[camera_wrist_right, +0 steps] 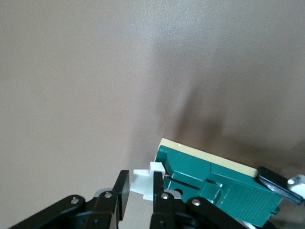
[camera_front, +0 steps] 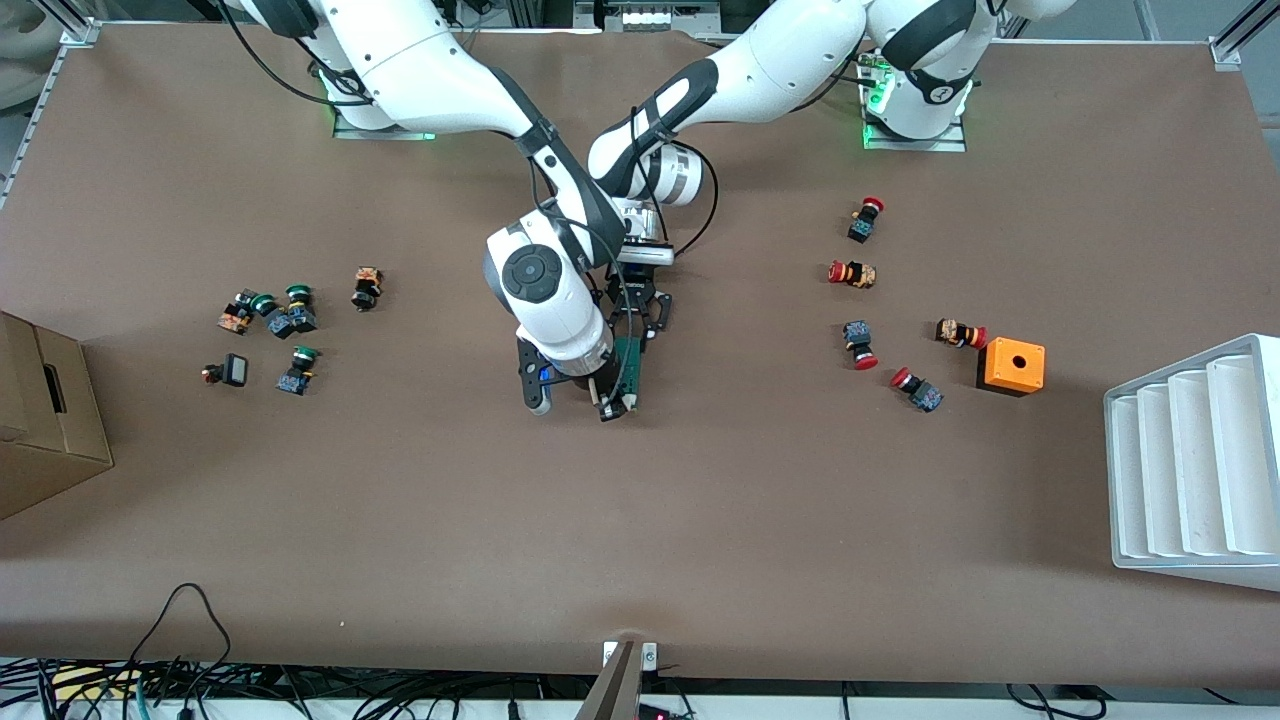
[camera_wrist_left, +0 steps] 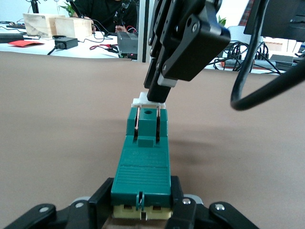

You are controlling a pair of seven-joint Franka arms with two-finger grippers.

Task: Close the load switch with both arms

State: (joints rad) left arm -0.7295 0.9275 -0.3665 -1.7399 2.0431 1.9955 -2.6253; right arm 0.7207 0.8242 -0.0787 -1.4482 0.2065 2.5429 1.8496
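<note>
Brown table covering runs the whole width, and the load switch (camera_front: 628, 366) sits about mid-table between the two arms, with the left gripper (camera_wrist_left: 142, 210) clamped tight on its end toward the arm bases, fingers pinching both sides of the green body. At the switch's end nearer the front camera the right gripper (camera_wrist_right: 141, 191) has its fingers either side of the small white tab (camera_wrist_right: 145, 182), jaws only slightly apart, though whether they're actually gripping it I can't tell. Red-capped buttons (camera_front: 866, 218) and an orange box (camera_front: 1011, 366) lie toward the left arm's end, green-capped ones (camera_front: 298, 298) toward the right arm's end.
</note>
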